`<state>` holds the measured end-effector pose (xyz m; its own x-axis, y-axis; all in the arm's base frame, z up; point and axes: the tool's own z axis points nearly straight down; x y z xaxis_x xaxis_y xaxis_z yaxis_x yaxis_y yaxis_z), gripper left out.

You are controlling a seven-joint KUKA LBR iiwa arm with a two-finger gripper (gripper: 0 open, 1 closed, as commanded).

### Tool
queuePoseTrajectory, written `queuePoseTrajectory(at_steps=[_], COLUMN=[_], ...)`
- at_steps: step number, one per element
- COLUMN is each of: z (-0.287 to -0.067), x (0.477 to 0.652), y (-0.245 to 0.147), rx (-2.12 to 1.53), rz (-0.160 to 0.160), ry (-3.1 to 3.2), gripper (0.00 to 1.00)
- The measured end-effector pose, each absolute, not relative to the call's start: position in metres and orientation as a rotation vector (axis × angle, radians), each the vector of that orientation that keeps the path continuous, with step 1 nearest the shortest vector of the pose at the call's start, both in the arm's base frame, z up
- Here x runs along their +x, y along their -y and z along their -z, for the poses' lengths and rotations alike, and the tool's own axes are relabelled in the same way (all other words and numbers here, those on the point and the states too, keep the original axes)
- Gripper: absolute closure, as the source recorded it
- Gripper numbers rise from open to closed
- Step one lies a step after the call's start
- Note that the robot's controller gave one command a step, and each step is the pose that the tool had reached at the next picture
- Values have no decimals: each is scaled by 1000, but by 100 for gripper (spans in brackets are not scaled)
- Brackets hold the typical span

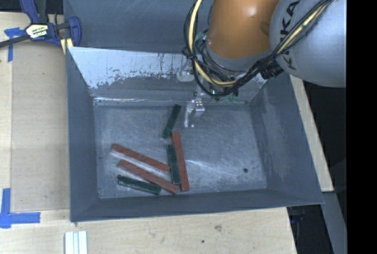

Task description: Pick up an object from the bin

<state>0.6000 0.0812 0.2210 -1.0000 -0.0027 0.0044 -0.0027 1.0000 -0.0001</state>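
Observation:
My gripper (192,112) hangs below the orange wrist cover, over the bin's back middle floor. A thin metal fingertip shows there. Just left of it lies a dark green stick (172,121), tilted, close to the fingertip but apart from it. Below that stick, a reddish-brown stick (180,160) runs almost straight toward the front of the bin, with another dark green stick (174,165) alongside it. Nothing is seen between the fingers.
More sticks lie fanned out at the front left of the bin floor: two reddish-brown ones (139,157) (147,176) and a dark green one (138,185). The arm and its cables cover the bin's back right corner.

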Motion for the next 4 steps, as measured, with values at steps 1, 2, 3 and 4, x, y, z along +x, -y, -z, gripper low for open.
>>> queuePoseTrajectory(at_steps=[1,2,3,4], z=[-225,-175,-105,-81], x=[602,596,589,577], y=[-81,-90,-95,-60], rx=[1,-61,68,425], rz=[1,2,1,15], ry=[3145,3150,3147,3103], gripper=[0,0,0,100])
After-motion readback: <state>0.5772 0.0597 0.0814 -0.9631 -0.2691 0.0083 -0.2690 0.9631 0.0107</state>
